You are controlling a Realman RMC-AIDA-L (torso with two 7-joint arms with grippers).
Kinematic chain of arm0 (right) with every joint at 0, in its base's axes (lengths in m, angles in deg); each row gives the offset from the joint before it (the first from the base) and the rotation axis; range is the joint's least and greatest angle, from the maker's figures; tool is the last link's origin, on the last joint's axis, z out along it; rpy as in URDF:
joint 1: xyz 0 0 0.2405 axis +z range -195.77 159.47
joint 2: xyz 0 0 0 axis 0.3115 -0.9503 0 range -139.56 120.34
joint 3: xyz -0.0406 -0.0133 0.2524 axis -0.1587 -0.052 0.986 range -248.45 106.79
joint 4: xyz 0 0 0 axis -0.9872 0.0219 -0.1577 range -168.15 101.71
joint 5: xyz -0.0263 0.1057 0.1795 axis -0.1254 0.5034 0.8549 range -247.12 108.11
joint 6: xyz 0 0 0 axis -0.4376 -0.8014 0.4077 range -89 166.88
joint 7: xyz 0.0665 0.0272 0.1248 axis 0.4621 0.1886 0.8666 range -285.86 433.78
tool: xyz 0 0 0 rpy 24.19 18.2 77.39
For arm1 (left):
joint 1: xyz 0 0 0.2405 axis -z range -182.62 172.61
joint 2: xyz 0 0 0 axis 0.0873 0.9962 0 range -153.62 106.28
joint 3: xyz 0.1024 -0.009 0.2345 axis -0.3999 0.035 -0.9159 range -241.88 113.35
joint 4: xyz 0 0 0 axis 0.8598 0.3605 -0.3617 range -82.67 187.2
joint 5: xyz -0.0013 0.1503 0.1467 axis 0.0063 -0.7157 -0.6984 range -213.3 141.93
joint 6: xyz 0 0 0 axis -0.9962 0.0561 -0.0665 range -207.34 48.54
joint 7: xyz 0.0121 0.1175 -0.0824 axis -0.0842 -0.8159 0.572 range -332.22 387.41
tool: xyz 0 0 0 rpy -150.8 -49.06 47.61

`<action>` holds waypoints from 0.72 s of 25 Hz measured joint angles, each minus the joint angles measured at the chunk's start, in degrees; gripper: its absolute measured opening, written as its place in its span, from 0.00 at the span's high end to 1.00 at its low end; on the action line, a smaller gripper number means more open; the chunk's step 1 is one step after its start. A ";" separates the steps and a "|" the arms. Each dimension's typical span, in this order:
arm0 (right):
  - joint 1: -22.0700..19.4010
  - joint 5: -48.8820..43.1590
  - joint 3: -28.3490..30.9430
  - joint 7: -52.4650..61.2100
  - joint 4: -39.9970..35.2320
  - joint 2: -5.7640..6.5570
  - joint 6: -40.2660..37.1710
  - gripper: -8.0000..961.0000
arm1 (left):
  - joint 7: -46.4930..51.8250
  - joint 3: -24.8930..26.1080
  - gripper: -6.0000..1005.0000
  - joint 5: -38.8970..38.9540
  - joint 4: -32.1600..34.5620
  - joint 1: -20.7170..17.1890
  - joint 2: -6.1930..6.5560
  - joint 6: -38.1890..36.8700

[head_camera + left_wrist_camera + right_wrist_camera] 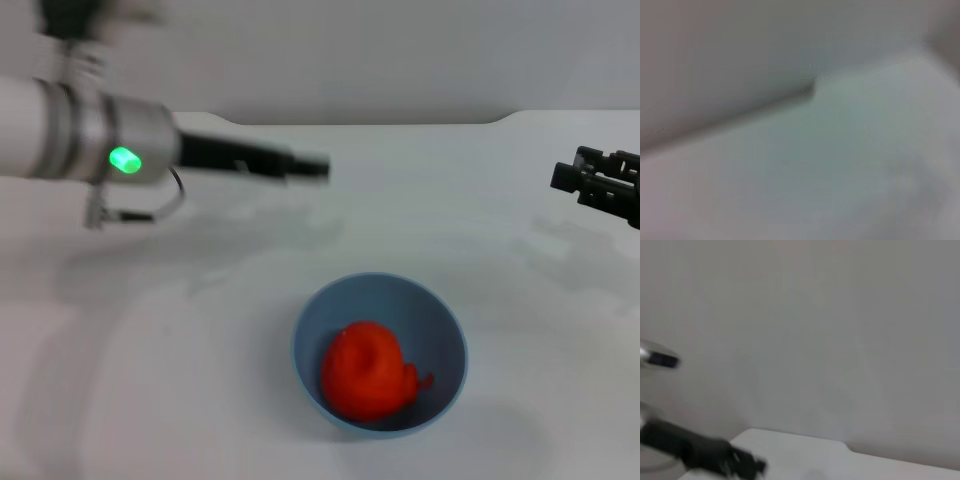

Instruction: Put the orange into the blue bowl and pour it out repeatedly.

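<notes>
The blue bowl (pixel 379 356) stands upright on the white table, near the front middle of the head view. The orange (pixel 367 370) lies inside it, toward the near left of the bowl's bottom. My left gripper (pixel 312 167) hangs above the table behind and to the left of the bowl, pointing right, well clear of the rim and holding nothing. It also shows in the right wrist view as a dark bar, the left gripper (pixel 747 466). My right gripper (pixel 572 176) hovers at the far right edge, away from the bowl.
The white table (pixel 180 380) stretches all around the bowl, with a notched back edge (pixel 500 118) against a plain grey wall. The left wrist view holds only the table surface (pixel 840 165) and the wall.
</notes>
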 joint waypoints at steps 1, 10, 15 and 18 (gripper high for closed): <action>0.10 0.01 0.03 -0.43 0.47 0.03 0.47 0.44 | -2.55 3.12 0.57 5.00 -0.24 -1.21 0.00 -0.03; 1.14 5.55 8.11 -1.28 9.50 0.12 1.58 0.44 | -22.17 30.16 0.46 45.87 -20.06 -8.25 0.17 -13.27; 1.06 18.25 16.52 -1.07 21.89 1.04 1.30 0.44 | -32.53 41.29 0.46 56.27 -30.41 -12.87 -0.16 -21.28; 0.52 26.00 20.64 -0.92 30.24 1.83 1.63 0.44 | -42.72 42.72 0.46 59.47 -35.08 -16.30 -0.25 -21.28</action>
